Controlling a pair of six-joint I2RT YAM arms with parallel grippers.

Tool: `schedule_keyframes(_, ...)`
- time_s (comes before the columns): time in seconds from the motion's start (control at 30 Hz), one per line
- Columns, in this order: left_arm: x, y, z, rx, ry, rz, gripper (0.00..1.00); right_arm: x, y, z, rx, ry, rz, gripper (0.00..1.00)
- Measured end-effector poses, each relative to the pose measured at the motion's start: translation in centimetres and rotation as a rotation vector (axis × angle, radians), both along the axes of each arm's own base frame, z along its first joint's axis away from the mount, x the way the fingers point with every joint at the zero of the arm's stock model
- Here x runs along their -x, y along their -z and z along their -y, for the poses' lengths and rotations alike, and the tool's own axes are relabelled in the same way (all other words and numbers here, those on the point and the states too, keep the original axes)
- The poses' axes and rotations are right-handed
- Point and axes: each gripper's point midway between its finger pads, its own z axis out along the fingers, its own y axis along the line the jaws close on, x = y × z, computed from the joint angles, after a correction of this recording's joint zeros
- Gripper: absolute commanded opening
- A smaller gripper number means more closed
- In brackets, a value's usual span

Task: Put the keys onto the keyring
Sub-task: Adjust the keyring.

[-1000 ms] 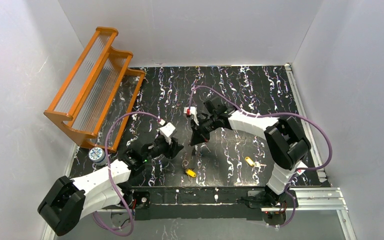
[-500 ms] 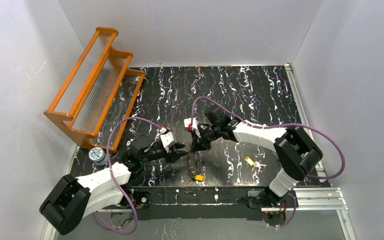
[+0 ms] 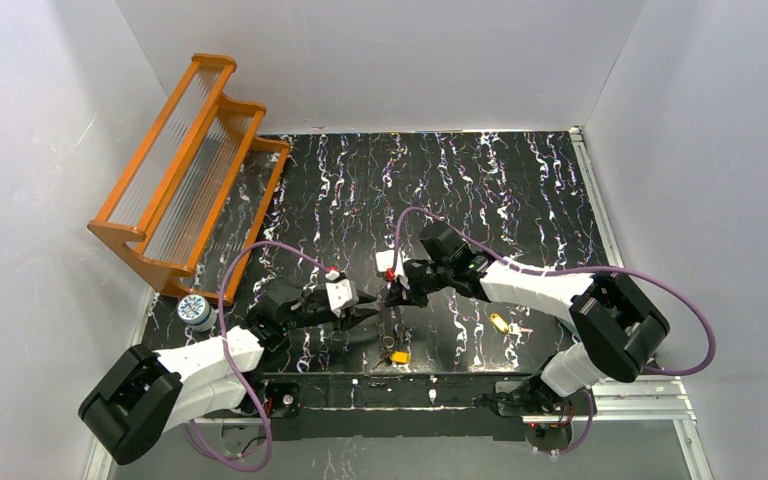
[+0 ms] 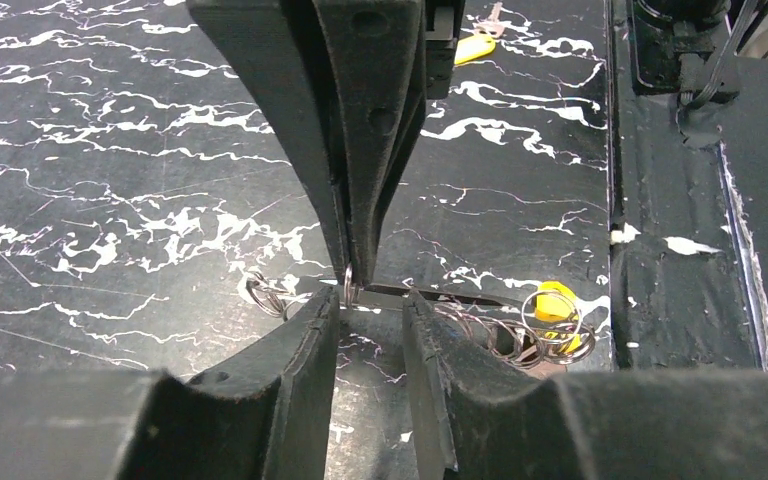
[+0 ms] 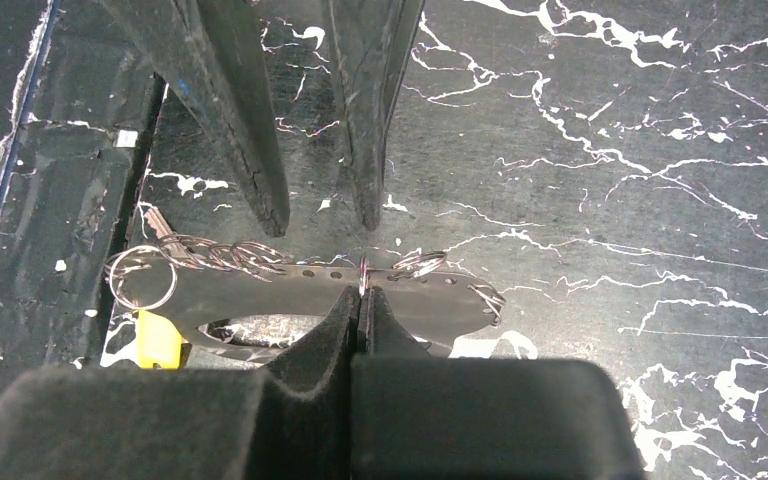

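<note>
The keyring [image 5: 430, 303] is a flat grey oval band with small holes and several thin wire rings along its edge. My right gripper [image 5: 363, 290] is shut on one small ring [image 4: 348, 284] at that edge and holds the band just above the table [image 3: 391, 335]. One yellow-headed key [image 5: 158, 338] hangs on a ring at the band's end [image 4: 556, 303]. A second key [image 3: 501, 323] lies loose to the right [image 4: 475, 47]. My left gripper [image 4: 370, 305] faces the right one, open by a narrow gap, its fingertips [image 4: 318, 318] just short of the pinched ring.
An orange rack [image 3: 185, 175] stands at the back left, and a small round tin [image 3: 194, 309] sits by its near foot. A metal rail [image 3: 600, 395] runs along the near edge, close to the hanging key. White walls enclose the table.
Both arms have moved toward the near edge, the right one carrying the keyring with its key. The left jaws have narrowed and come up close to the pinched ring.
</note>
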Motion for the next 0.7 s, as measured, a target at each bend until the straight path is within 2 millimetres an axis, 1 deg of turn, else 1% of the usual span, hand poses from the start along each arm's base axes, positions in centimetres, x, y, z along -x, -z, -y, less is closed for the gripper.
schedule_keyframes(0.1,0.2,0.3,0.2,-0.012,0.014,0.008,0.26,0.0,0.0,-0.1,0.001,-0.006,0.018,0.01)
schedule_keyframes(0.23,0.4,1.4,0.5,-0.041,0.024,0.003,0.24,0.1,0.0,-0.2,0.002,-0.009,0.024,0.01)
schedule_keyframes(0.4,0.2,2.4,0.5,-0.077,0.012,0.006,0.24,0.3,0.0,-0.2,0.005,-0.012,0.025,0.01)
schedule_keyframes(0.6,-0.5,2.1,0.3,-0.085,-0.027,0.049,0.24,0.7,-0.1,-0.1,0.009,-0.022,0.02,0.01)
schedule_keyframes(0.7,-0.9,1.3,0.3,-0.071,-0.043,0.08,0.19,0.9,-0.2,-0.1,0.007,-0.026,0.022,0.01)
